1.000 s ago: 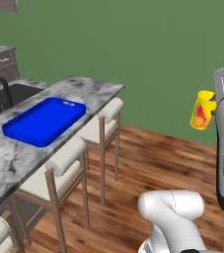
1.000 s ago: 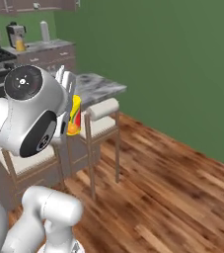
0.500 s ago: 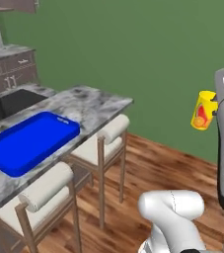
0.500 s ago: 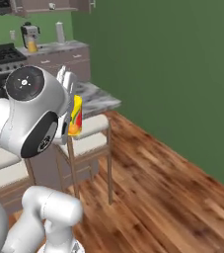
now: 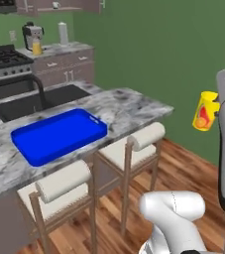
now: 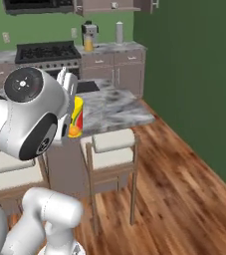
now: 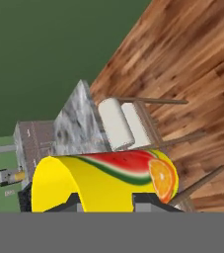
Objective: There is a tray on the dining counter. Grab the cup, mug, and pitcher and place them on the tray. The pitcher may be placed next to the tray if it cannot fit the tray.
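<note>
Right now the gripper (image 7: 105,202) is clamped on the yellow cup (image 5: 203,111) — its fruit-printed side fills the lower hand view — and holds it in the air, well away from the counter's end. Meanwhile the blue tray (image 5: 59,135) sits bare on the marbled dining counter (image 5: 129,105), above two cushioned stools (image 5: 134,146).

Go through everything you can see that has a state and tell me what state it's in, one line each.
Small yellow tumbler cup: held in the air, clear of the counter.
Gripper: shut on the cup.
Bright blue rectangular tray: nothing in it, flat on the grey-white marbled dining counter.
Conical glass pitcher: upright on the far worktop, orange-yellow contents inside.
Two cushioned wooden stools: tucked under the counter edge.
</note>
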